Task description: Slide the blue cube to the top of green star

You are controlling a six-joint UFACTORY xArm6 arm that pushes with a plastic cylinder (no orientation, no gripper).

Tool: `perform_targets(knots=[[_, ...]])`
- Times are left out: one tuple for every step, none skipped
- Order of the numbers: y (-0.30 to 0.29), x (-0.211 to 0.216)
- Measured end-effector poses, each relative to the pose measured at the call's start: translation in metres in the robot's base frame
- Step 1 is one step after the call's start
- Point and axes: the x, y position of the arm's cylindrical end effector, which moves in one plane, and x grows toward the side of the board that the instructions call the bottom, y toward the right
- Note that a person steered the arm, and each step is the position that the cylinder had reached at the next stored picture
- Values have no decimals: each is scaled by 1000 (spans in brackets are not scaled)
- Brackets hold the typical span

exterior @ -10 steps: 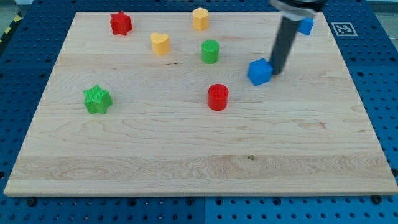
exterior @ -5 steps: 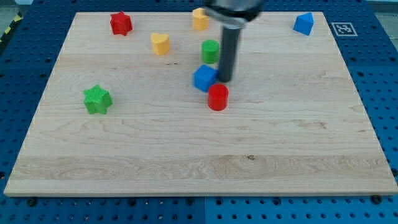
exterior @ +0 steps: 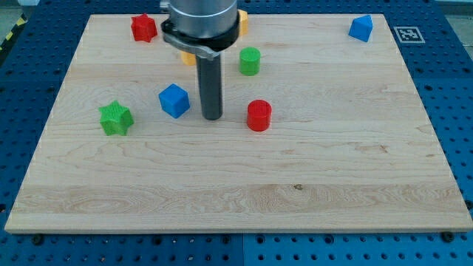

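Note:
The blue cube (exterior: 174,100) sits on the wooden board (exterior: 236,185), left of centre. The green star (exterior: 115,118) lies to its left and slightly lower, a block's width away. My tip (exterior: 213,117) stands just to the right of the blue cube, with a small gap between them; the red cylinder (exterior: 259,115) is to the tip's right.
A green cylinder (exterior: 250,60) lies above the red cylinder. A red star (exterior: 143,28) is at the top left. A yellow block (exterior: 187,58) and an orange-yellow block (exterior: 241,22) are partly hidden behind the arm. A blue block (exterior: 361,28) sits at the top right.
The tip swept left across the board, pushing the blue cube from right of centre, past the red and green cylinders, to near the green star.

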Motion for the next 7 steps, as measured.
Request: perform_targets(knots=[[-51, -25], [-86, -58], [-72, -52], [-60, -58], [-89, -68], [-120, -69], [-123, -84]])
